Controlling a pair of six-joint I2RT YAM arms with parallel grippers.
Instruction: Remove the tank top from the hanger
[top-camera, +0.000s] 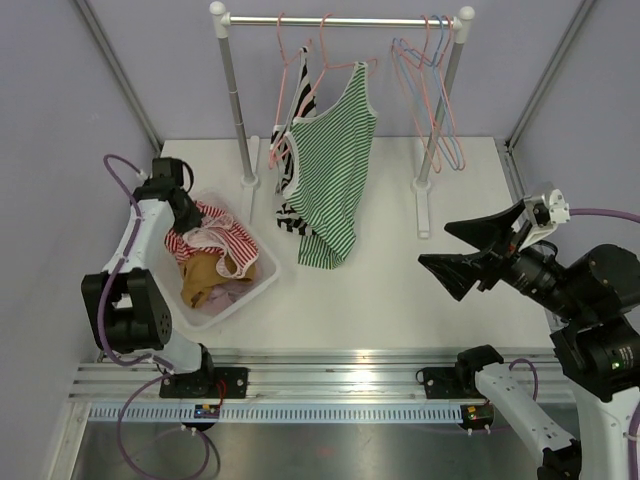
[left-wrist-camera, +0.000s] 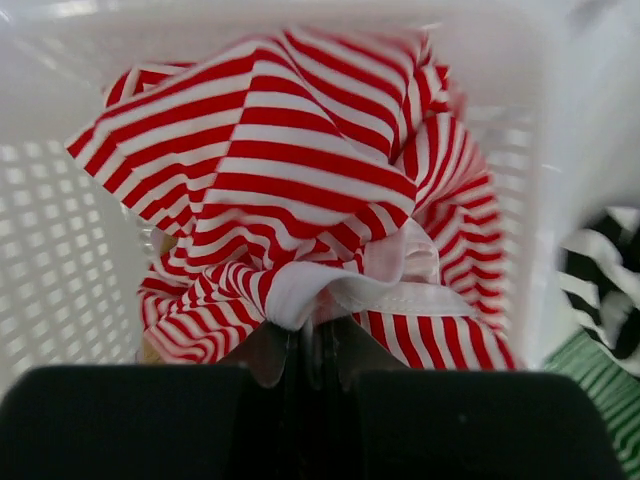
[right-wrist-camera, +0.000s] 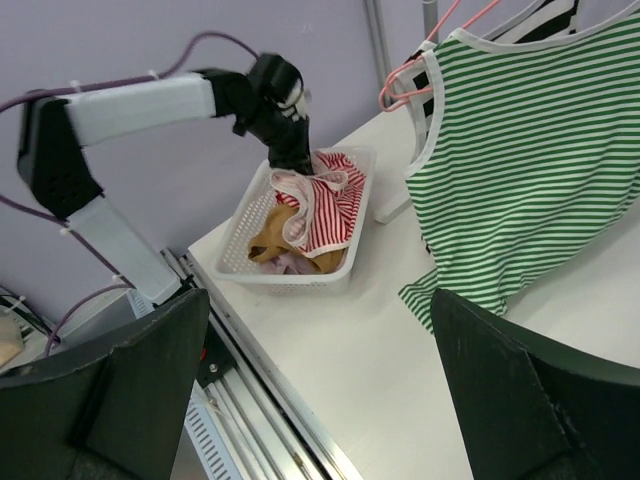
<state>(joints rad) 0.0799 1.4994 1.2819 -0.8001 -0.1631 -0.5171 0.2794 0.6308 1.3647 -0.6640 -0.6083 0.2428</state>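
A green-and-white striped tank top (top-camera: 335, 170) hangs on a pink hanger (top-camera: 330, 45) on the rack; it also shows in the right wrist view (right-wrist-camera: 520, 170). A black-and-white striped top (top-camera: 290, 215) hangs behind it on another hanger. A red-and-white striped tank top (top-camera: 215, 235) lies in the white basket (top-camera: 255, 290). My left gripper (top-camera: 190, 215) is down in the basket, shut on the white trim of that red-striped top (left-wrist-camera: 290, 170). My right gripper (top-camera: 470, 250) is open and empty, raised above the table right of the green top.
The clothes rack bar (top-camera: 340, 20) stands on two posts at the back. Several empty pink and blue hangers (top-camera: 435, 90) hang at its right end. The basket also holds tan and pale pink clothes (top-camera: 200, 280). A metal rail (top-camera: 330, 365) runs along the near table edge.
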